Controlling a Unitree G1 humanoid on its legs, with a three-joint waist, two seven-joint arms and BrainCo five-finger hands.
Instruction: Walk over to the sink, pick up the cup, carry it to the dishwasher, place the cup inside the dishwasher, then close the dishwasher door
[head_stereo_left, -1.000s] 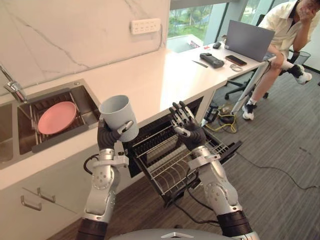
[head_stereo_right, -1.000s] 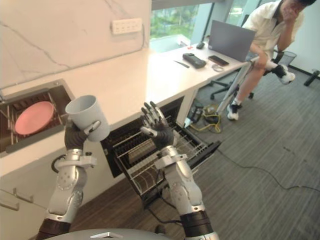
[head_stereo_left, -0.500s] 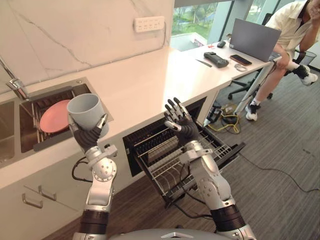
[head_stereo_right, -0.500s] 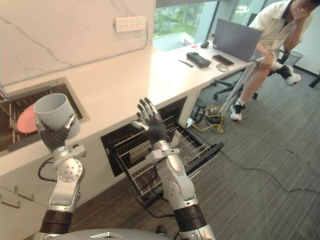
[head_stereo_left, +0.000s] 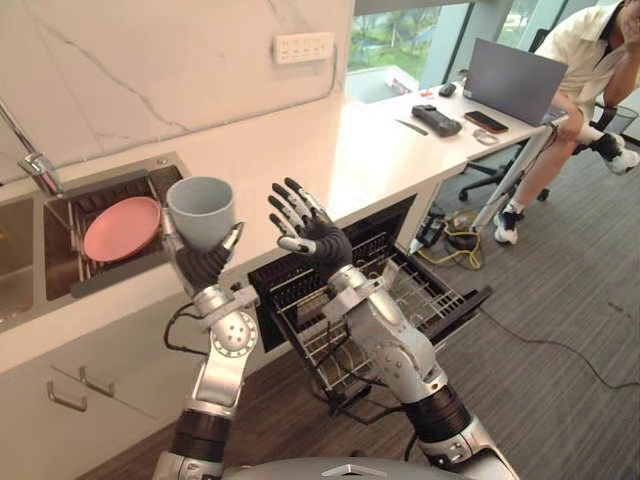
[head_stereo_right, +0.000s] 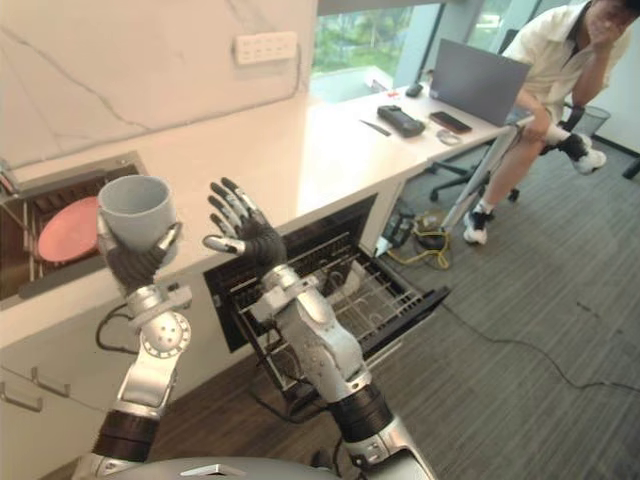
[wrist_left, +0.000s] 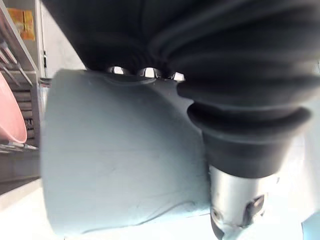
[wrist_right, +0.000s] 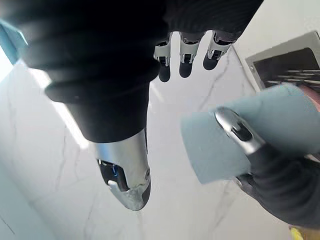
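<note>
A pale grey-blue cup (head_stereo_left: 202, 210) is held upright in the air in front of the counter, with my left hand (head_stereo_left: 204, 265) shut on its lower part; the same cup (wrist_left: 120, 160) fills the left wrist view. Just to its right my right hand (head_stereo_left: 305, 230) is raised with fingers spread, open and apart from the cup (wrist_right: 250, 140). Below both hands the dishwasher (head_stereo_left: 385, 300) stands open, its door (head_stereo_left: 455, 305) folded down and its wire rack (head_stereo_left: 345, 330) pulled out. The sink (head_stereo_left: 60, 270) lies in the counter to the left.
A pink plate (head_stereo_left: 122, 227) rests on the sink's wire rack beside the tap (head_stereo_left: 35, 165). The white counter (head_stereo_left: 330, 150) runs right to a desk with a laptop (head_stereo_left: 515, 80) and small devices. A seated person (head_stereo_left: 585, 60) is at the far right. Grey carpet (head_stereo_left: 570, 370) lies beyond the door.
My right hand has swung left and up, close beside the cup. The left hand keeps hold of the cup, now a little further left. The view has shifted slightly.
</note>
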